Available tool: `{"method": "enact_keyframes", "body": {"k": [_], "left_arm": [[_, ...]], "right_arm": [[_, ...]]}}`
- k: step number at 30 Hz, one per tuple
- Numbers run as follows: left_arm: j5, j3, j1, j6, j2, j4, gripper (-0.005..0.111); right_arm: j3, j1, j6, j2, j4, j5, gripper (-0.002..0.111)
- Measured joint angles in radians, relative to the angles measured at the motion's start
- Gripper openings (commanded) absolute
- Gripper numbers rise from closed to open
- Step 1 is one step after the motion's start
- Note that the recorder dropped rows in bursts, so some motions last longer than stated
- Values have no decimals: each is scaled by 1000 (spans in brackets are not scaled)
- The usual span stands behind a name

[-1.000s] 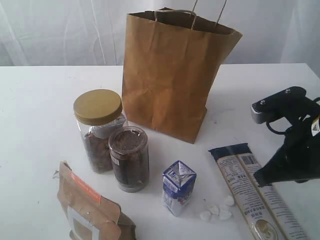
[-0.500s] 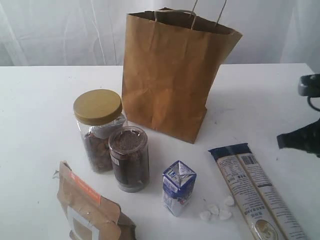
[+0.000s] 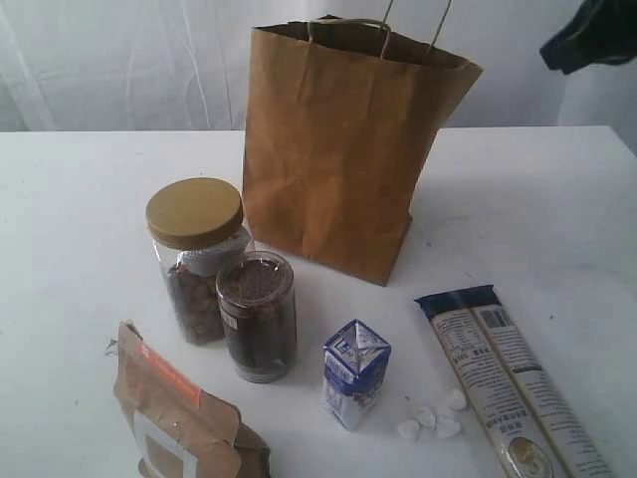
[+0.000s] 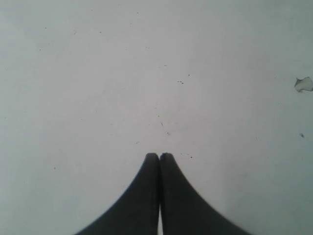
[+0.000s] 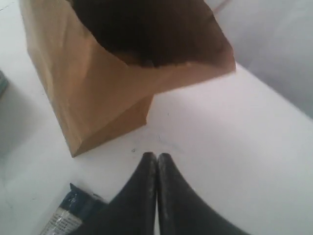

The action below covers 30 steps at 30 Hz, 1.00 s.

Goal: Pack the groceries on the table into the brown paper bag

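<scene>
The brown paper bag (image 3: 338, 159) is creased matt kraft paper with twisted paper-cord handles (image 3: 348, 24); the kraft pouch (image 3: 179, 423) looks the same dull paper; the desk (image 3: 80, 199) is smooth matt white. The clear jar (image 3: 186, 294) and the smaller jar (image 3: 257, 319) have shiny see-through walls, glass or plastic I cannot tell; the tan lid (image 3: 194, 212) is smooth with a soft sheen; the carton (image 3: 354, 373) looks coated card; the long packet (image 3: 513, 388) is glossy film.

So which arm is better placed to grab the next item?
Right, probably. The right arm hangs near the bag, its camera seeing the packet; the left camera shows only table.
</scene>
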Motion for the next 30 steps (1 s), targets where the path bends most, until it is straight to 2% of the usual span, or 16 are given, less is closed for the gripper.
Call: {"method": "enact_keyframes", "body": {"k": [3, 5, 10, 12, 17, 25, 30], "left_arm": [[0, 0, 0, 0, 0, 0, 0], [0, 0, 0, 0, 0, 0, 0], [-2, 0, 0, 0, 0, 0, 0], [-2, 0, 0, 0, 0, 0, 0], [-2, 0, 0, 0, 0, 0, 0], [-10, 0, 0, 0, 0, 0, 0], [-12, 0, 0, 0, 0, 0, 0]], "right_arm": [[-60, 0, -126, 42, 97, 35, 8], [-70, 0, -204, 59, 168, 65, 22], [-72, 0, -286, 78, 210, 162, 68], [-72, 7, -293, 80, 212, 164, 75], [-72, 77, -320, 80, 212, 97, 76], [-76, 237, -482, 129, 218, -114, 76], [-76, 278, -486, 187, 220, -144, 76]]}}
